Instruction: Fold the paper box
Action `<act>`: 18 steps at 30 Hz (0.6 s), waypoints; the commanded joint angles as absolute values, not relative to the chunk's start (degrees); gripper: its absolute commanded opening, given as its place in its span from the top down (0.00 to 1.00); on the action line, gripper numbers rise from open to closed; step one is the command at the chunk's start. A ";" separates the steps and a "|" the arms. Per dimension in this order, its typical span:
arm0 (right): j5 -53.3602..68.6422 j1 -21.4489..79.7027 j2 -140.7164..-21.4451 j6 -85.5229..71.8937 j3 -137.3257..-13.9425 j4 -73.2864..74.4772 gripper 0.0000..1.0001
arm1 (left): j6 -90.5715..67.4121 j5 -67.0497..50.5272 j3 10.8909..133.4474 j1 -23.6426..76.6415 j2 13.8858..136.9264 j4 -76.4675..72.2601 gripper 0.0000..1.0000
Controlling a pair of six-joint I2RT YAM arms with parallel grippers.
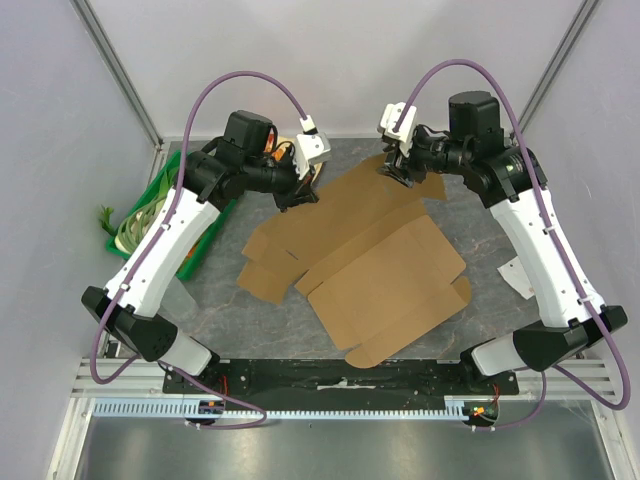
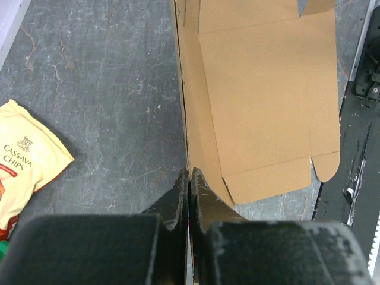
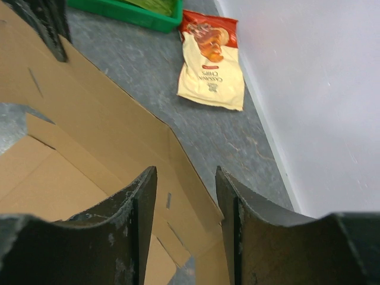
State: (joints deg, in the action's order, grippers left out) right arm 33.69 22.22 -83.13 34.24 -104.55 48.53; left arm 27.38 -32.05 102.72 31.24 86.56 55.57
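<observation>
The flat brown paper box [image 1: 370, 265] lies in the middle of the grey, scratched table [image 1: 480, 215]. The left gripper [image 2: 189, 172] pinches its edge. The right gripper [image 3: 185, 175] is spread over its far edge.

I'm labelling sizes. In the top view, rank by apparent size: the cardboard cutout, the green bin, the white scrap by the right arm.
Largest: paper box.
Next: green bin, though the left arm hides part of it.
Smallest: white scrap.
</observation>
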 commanded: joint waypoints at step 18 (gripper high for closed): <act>30.15 21.19 -77.61 31.82 -97.39 41.49 1.00 | 15.49 -18.93 93.37 31.38 76.92 36.96 0.61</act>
State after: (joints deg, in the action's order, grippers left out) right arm 33.08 21.98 -80.68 33.61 -100.51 46.39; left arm 25.50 -29.12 99.35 31.31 83.59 51.00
